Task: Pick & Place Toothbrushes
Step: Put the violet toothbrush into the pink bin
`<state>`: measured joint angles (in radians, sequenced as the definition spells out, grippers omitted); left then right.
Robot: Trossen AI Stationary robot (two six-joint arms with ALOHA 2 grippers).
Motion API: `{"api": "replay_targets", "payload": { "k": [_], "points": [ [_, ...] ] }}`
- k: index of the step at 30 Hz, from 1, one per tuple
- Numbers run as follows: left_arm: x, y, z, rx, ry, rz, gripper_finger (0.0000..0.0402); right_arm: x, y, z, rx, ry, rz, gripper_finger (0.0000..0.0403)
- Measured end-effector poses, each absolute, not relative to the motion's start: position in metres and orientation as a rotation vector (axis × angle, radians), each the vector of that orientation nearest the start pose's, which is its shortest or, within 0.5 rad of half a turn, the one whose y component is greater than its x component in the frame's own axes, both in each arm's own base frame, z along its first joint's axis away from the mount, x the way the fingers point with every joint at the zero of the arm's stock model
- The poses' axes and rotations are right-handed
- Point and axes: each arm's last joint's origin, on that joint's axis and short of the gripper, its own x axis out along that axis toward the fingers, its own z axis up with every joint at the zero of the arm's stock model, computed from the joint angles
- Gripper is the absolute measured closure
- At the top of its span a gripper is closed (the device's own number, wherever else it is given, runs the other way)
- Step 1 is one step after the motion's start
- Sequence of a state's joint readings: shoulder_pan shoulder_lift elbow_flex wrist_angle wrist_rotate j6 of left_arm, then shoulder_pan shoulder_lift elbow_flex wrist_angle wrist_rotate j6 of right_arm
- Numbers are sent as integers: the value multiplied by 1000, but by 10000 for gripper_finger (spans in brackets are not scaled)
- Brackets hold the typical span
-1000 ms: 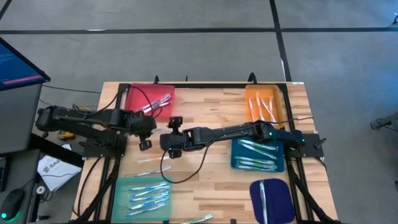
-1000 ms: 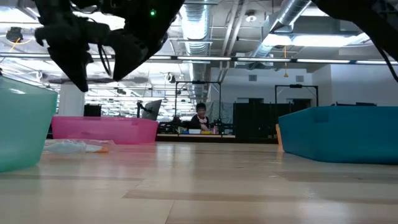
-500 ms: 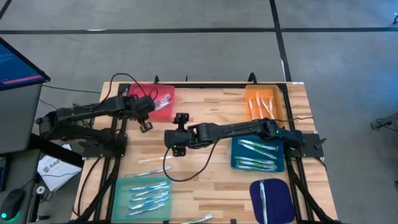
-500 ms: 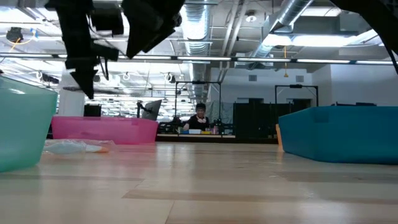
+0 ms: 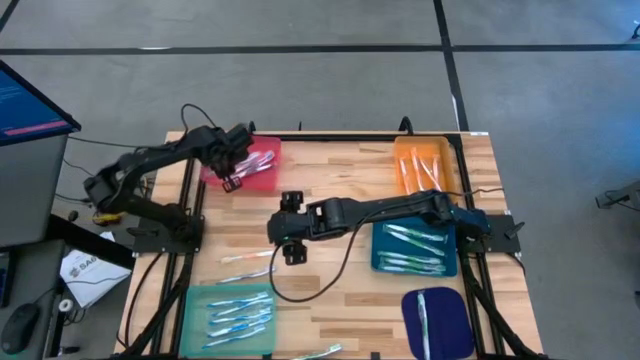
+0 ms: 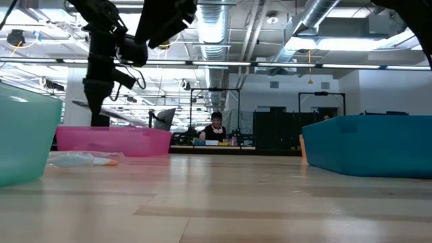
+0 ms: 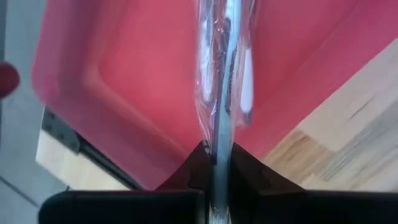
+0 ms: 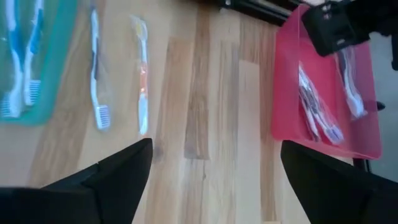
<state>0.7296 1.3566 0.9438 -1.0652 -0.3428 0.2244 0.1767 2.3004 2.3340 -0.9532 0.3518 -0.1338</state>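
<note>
Large open lab or industrial workspace — exposed silver ducts (image 6: 223, 17) and pipes overhead, strip lights along the ceiling. Beyond the wooden table (image 6: 223, 196), dark equipment racks (image 6: 277, 131) and a seated person (image 6: 216, 127) at a cluttered bench. Beside that table, grey concrete floor (image 5: 300, 80) with taped lines — a monitor (image 5: 30, 105) at its edge.

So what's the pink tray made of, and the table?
The pink tray looks like smooth, slightly glossy plastic: one even colour, with rounded moulded walls. The table looks like wood in joined light planks, with grain lines and a matte finish, though it could be a wood-look surface.
</note>
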Motion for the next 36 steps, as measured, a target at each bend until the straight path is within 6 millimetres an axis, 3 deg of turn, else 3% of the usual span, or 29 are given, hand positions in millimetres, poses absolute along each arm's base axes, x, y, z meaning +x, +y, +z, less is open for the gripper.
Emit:
{"api": "replay_targets", "payload": {
  "k": [5, 10, 12, 19, 23, 28, 32, 36],
  "points": [
    [166, 162, 222, -141, 1577, 626, 386, 484, 76, 289, -319, 970, -112, 56],
    [163, 167, 218, -158, 1592, 578, 386, 475, 78, 247, -296, 1042, -122, 57],
    [162, 169, 218, -163, 1584, 574, 386, 466, 83, 237, -266, 957, -99, 57],
    [160, 177, 213, -185, 1573, 501, 386, 386, 100, 236, -105, 478, 144, 57],
    [164, 183, 198, -201, 1619, 408, 386, 352, 108, 242, -93, 331, 217, 57],
    [171, 193, 177, -222, 1694, 314, 386, 334, 126, 253, -157, 273, 271, 57],
    [179, 202, 173, -242, 1681, 302, 386, 333, 135, 254, -196, 233, 300, 57],
    [182, 205, 178, -252, 1640, 342, 368, 334, 132, 253, -198, 243, 289, 57]
  ]
}}
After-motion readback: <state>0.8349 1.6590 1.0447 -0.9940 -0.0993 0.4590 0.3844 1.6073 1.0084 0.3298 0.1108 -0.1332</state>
